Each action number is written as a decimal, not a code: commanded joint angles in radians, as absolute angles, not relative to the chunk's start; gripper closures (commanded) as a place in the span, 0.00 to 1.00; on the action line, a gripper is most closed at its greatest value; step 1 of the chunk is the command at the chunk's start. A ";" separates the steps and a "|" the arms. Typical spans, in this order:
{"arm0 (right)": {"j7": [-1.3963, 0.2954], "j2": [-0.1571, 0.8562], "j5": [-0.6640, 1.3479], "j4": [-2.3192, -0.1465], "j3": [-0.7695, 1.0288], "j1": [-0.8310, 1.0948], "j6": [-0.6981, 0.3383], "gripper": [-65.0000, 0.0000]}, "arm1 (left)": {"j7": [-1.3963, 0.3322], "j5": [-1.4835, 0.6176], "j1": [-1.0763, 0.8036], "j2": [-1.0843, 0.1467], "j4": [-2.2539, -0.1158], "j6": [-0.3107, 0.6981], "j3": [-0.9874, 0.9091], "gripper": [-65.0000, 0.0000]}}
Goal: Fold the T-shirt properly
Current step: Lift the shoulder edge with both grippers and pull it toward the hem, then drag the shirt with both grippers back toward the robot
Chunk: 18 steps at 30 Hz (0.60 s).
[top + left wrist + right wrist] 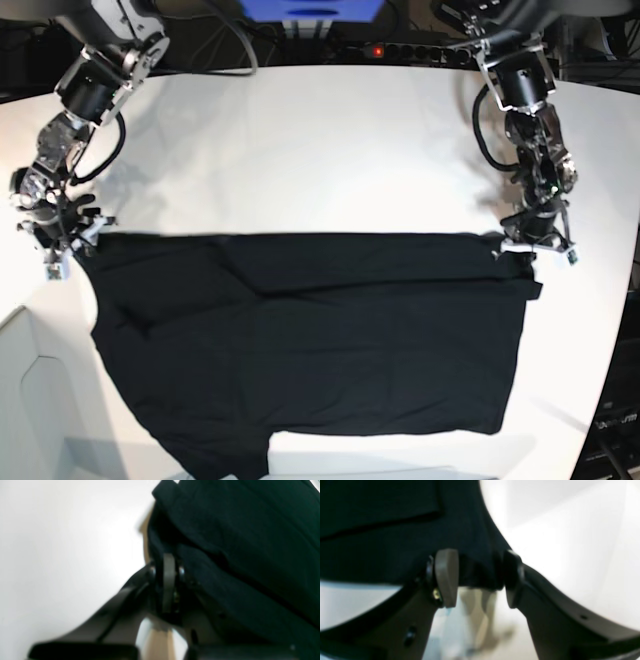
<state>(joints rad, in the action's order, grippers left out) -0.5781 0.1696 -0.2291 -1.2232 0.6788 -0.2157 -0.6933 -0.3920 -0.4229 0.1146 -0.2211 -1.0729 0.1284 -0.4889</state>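
Black cloth covers most of the white desk [330,150]: the T-shirt [320,340] lies spread out flat with its plain side up, its long upper edge running almost straight from one arm to the other, and its lower part reaching the near edge of the desk. One fold line already crosses the cloth a little below that upper edge, so I judge that a strip is doubled over there and that the folding is only at an early stage. The two arms stand at the two far corners of the shirt, well apart, probably so that they can lift the whole upper edge together and keep it stretched. The left pincer [535,240], on the right side of the base view, is pressed together on the corner of the cloth; in its wrist view the grey pads [169,580] meet with black fabric bunched between and around them. The right pincer [480,580], at the other corner, is spread, and a hanging tip of the cloth sits in the gap between its two pads [446,577] without being squeezed. It seems to me this side must close before any lifting, otherwise only one corner rises and the shirt is pulled crooked.
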 commanded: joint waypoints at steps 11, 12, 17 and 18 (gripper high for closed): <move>-0.593 0.216 -0.243 -1.185 0.682 -0.197 -0.698 0.92 | -0.455 -0.415 -0.010 -0.222 -1.216 0.122 -0.495 1.00; -0.593 0.220 -0.245 -1.187 0.684 -0.197 -0.698 1.00 | -0.455 -0.415 -0.031 -0.222 -1.248 0.120 -0.493 1.00; -0.611 0.254 -0.239 -1.268 0.682 -0.159 -0.698 1.00 | -0.455 -0.415 -0.124 -0.222 -1.391 0.117 -0.496 1.00; -0.618 0.254 -0.239 -1.310 0.682 -0.147 -0.698 1.00 | -0.455 -0.415 -0.139 -0.222 -1.420 0.117 -0.496 1.00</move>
<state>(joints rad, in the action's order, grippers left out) -0.6315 0.2317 -0.2344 -1.2877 0.6769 -0.1318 -0.6949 -0.4862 -0.4141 -0.1486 -0.2077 -1.3983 0.1215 -0.4892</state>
